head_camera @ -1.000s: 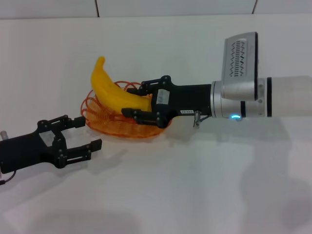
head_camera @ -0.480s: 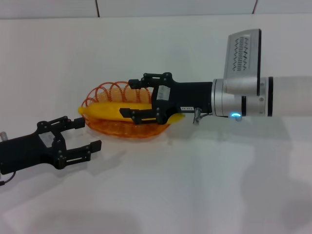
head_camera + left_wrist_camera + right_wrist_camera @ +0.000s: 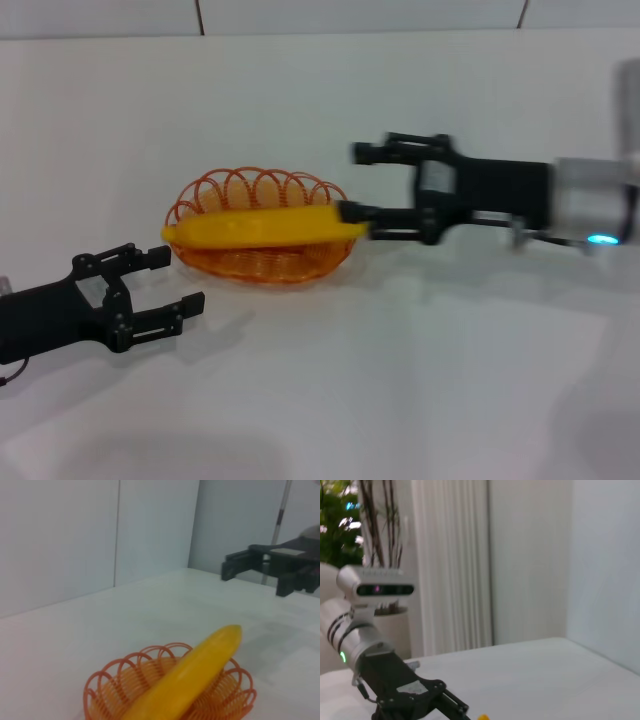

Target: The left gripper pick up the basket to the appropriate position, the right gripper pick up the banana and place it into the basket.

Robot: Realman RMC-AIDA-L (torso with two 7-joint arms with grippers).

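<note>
The smooth, stiff yellow plastic-looking banana lies in the light orange wire basket (rim-graspable), just beside the empty, spread right gripper; the left gripper is likewise spread.

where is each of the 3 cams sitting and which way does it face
Head view: on the robot's head, looking forward and down at the basket with the banana, left gripper and right gripper.
Left wrist view: low by the table, facing basket, banana, and the right gripper farther off.
Right wrist view: faces a curtained wall; a black gripper body shows.
Head and left wrist share basket, banana, right gripper.
</note>
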